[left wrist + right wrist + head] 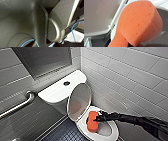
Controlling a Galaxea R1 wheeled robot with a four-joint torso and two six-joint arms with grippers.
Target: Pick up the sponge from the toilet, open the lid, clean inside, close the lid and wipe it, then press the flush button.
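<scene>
The sponge (93, 121) is clamped in the right end effector (98, 119) and held over the rear of the toilet's (114, 130) bowl, at about rim height. Whether it touches the ceramic cannot be told. The lid (79, 100) is raised and leans back toward the tank, so cleaning inside is judged to be the step in hand. To do it well, the sponge should be lowered below the rim and swept round the inner wall with light, even pressure. The grip should be kept firm so the soft pad is not dragged out.

The raised lid, just behind the sponge, is the nearest obstacle and should not be knocked. The flush button (66, 83) is seen on the tank top, behind the lid. A tiled wall (130, 77) close beside the toilet on the arm's side limits the sweep. A grab bar (18, 106) is mounted on the toilet's other side, well apart.
</scene>
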